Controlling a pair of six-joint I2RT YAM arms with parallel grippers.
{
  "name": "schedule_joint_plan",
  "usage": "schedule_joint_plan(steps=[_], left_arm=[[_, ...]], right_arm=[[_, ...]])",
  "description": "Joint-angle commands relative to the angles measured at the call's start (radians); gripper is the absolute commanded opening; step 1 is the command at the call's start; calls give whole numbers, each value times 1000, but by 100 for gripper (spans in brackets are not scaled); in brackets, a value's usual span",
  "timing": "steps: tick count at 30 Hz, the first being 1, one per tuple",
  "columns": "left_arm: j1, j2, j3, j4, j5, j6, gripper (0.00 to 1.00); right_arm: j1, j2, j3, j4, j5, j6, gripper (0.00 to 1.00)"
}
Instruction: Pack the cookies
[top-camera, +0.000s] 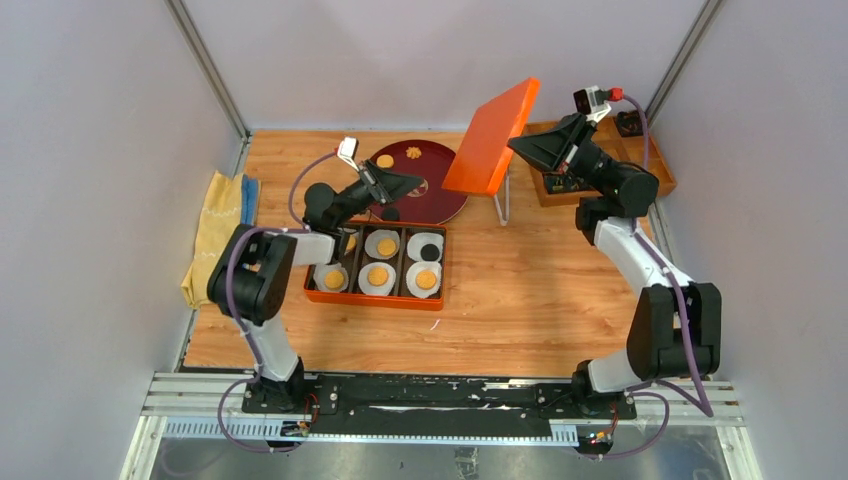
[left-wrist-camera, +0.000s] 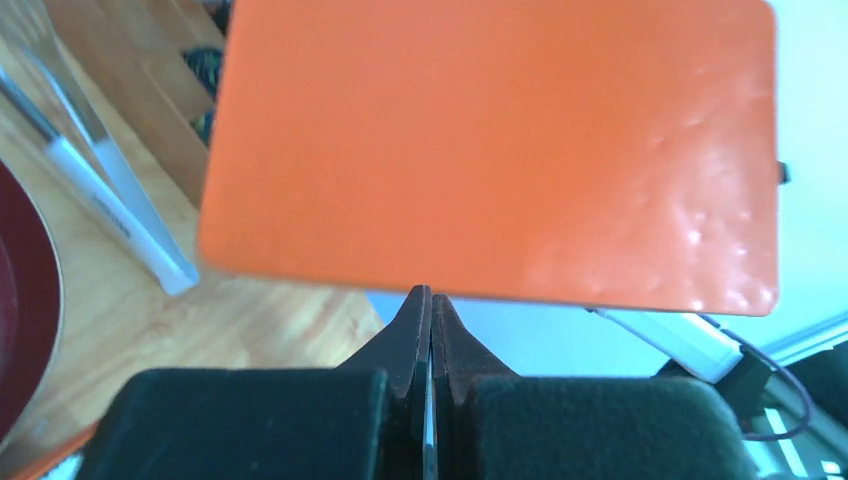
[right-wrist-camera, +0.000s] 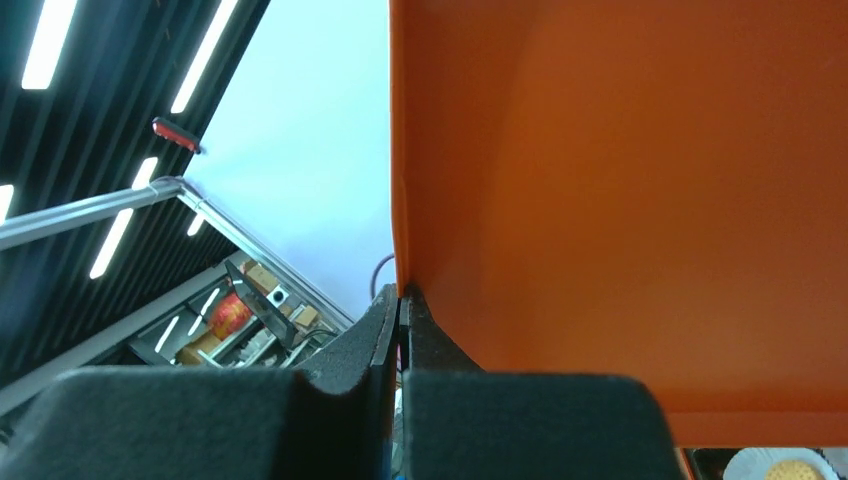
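The orange box (top-camera: 375, 297) holds white paper cups with cookies: golden ones (top-camera: 378, 275) and one dark one (top-camera: 428, 250). One golden cookie also shows in the right wrist view (right-wrist-camera: 790, 468). More cookies lie on the dark red plate (top-camera: 440, 200): a flower-shaped one (top-camera: 412, 153), a golden one (top-camera: 385, 161) and a dark one (top-camera: 392, 213). My right gripper (top-camera: 513, 143) (right-wrist-camera: 400, 293) is shut on the edge of the orange lid (top-camera: 495, 135) (right-wrist-camera: 620, 200) and holds it tilted in the air. My left gripper (top-camera: 420, 178) (left-wrist-camera: 430, 292) is shut and empty over the plate, just below the lid (left-wrist-camera: 500, 150).
A yellow cloth (top-camera: 215, 235) over a blue one lies at the left wall. A wooden box (top-camera: 545, 185) stands at the back right behind the right arm. A pair of tongs lies under the lid. The plate's rim shows in the left wrist view (left-wrist-camera: 20, 300).
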Motion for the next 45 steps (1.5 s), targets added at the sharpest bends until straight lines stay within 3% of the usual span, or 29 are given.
schedule_joint_plan(steps=[1, 7, 11, 13, 18, 25, 33, 45], left_arm=[[1, 81, 34, 277, 128, -215, 0], [4, 50, 84, 275, 196, -232, 28], [4, 53, 106, 275, 206, -213, 58], [4, 70, 145, 275, 237, -222, 67], [6, 139, 251, 274, 323, -261, 77], [0, 239, 359, 274, 311, -292, 80], [-22, 301, 508, 276, 273, -353, 80], [-23, 246, 467, 275, 261, -354, 80]], right_arm=[[-23, -50, 58, 148, 29, 19, 0], [-20, -76, 92, 149, 30, 57, 0], [-20, -111, 122, 149, 29, 78, 0], [-18, -125, 136, 148, 38, 89, 0], [7, -157, 217, 149, 43, 120, 0], [31, -191, 272, 149, 70, 154, 0], [171, -175, 229, 149, 96, 113, 0], [205, -183, 196, 147, 111, 60, 0]])
